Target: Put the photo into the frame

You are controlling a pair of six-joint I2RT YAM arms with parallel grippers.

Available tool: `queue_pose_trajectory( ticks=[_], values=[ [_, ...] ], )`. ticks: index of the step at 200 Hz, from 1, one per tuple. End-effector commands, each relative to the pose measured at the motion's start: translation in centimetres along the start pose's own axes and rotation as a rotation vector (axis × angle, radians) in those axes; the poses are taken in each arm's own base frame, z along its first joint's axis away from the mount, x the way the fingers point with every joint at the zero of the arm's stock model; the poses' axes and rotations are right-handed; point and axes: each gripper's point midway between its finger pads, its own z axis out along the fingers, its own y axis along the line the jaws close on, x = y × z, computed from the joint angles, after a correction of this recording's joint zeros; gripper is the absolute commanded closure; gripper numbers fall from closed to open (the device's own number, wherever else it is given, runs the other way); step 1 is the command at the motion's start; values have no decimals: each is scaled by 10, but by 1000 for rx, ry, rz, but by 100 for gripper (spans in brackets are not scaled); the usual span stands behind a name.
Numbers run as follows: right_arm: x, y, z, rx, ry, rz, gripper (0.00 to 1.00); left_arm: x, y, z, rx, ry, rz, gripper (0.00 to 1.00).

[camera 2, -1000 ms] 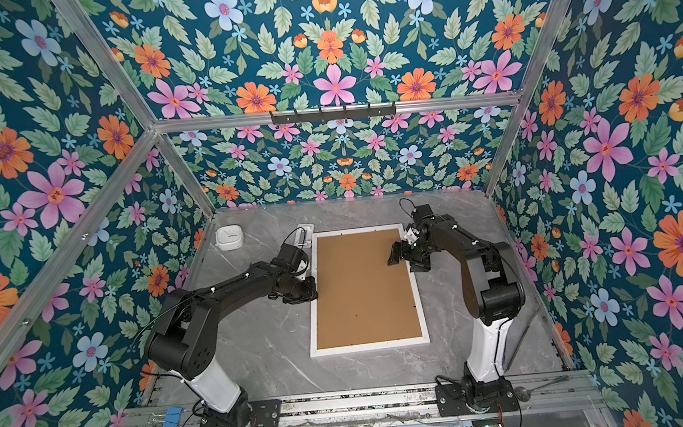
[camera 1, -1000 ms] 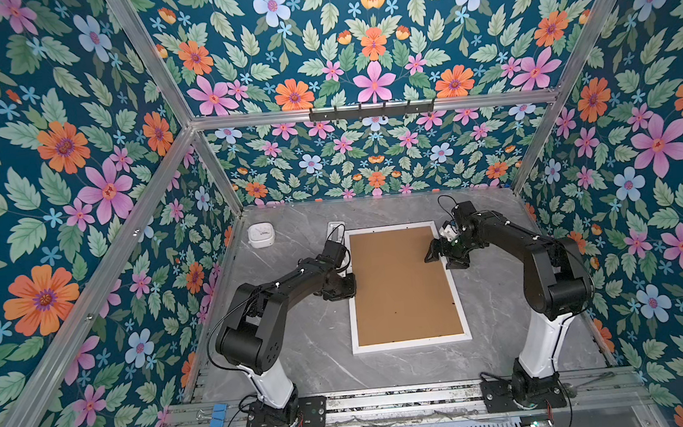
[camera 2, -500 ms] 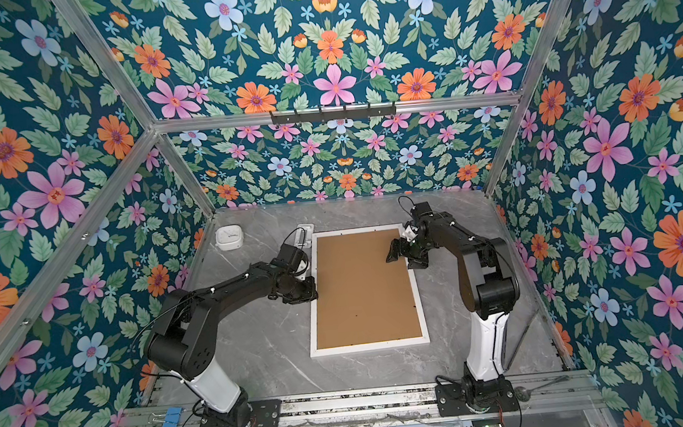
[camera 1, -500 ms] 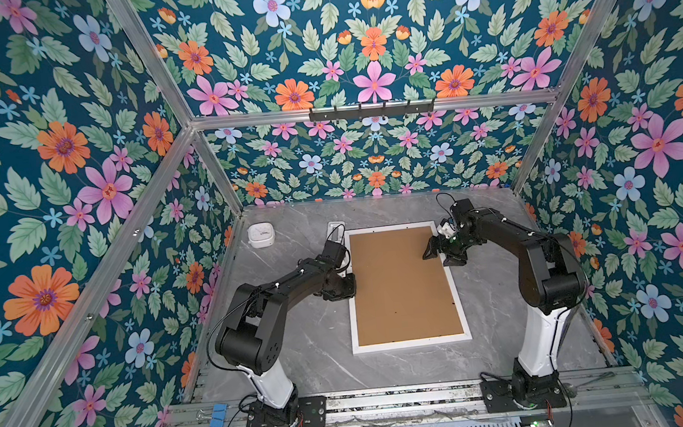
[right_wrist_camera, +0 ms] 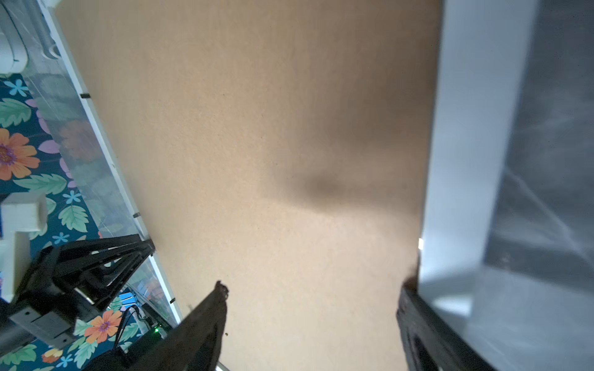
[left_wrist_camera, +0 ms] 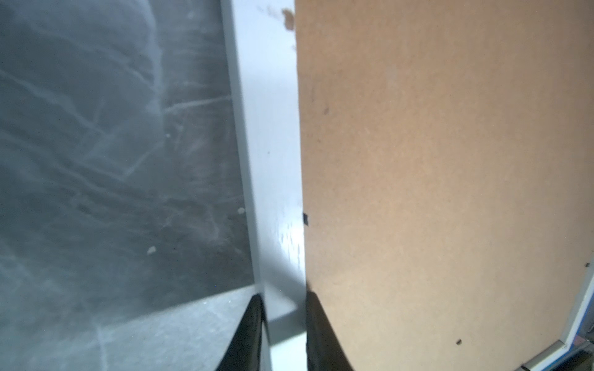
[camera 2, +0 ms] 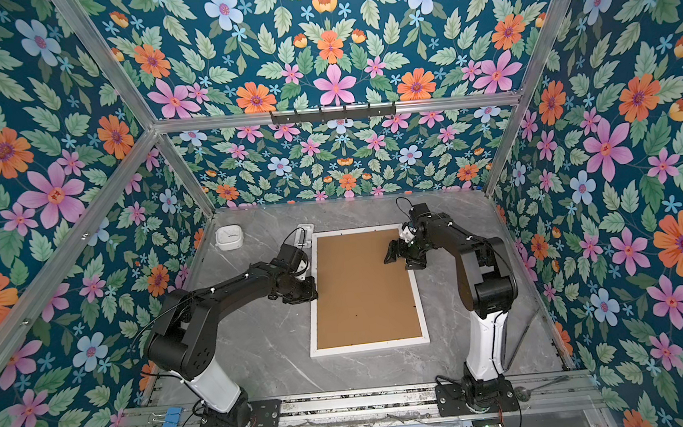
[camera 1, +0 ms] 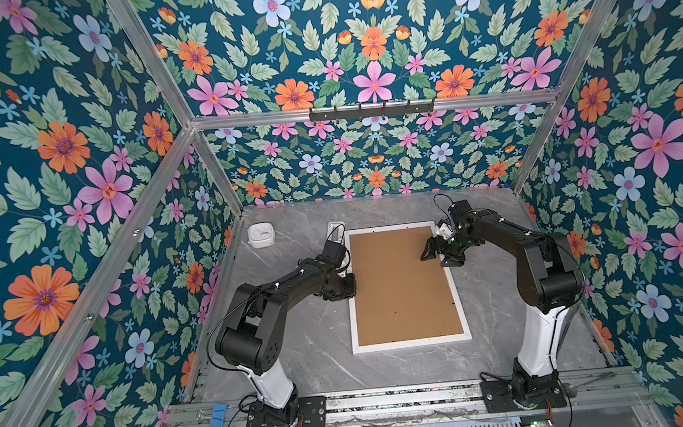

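Left gripper [left_wrist_camera: 283,298]: jaws closed across a long rim of the frame [camera 1: 408,345], one finger outside the white moulding, the other inside it against the brown backing board [camera 1: 399,285]. The frame lies back-up on the grey table [camera 1: 309,350]. Right gripper [right_wrist_camera: 315,287]: jaws spread wide and empty, poised just above the board, its outer finger at the frame's opposite rim. The photo shows in no view, so whether it lies beneath the board cannot be told. Step judged: seating the backing. The next move probably calls for pressing the board flat while the left grip steadies the frame.
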Motion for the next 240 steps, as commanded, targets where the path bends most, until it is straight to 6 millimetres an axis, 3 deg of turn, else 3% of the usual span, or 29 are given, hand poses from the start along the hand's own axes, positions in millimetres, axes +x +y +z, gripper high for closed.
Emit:
queue_pose_trajectory(
  ticks=[1,48,93,140,199,240],
  values=[
    [12,-7,11,31,50,5,17,24,24,5,-105,88,-5,77],
    [5,0,-2,44,3,-6,17,26,25,4,-114,90,-1,77],
    [-20,10,-23,13,-61,-2,17,26,26,4,-118,89,1,77],
    [-46,14,-32,-3,-93,2,17,27,26,3,-117,90,2,77],
    [-86,8,-31,-32,-126,16,17,27,25,3,-113,90,5,77],
    [-99,1,-20,-11,-106,10,17,26,24,4,-102,91,3,77]
  ],
)
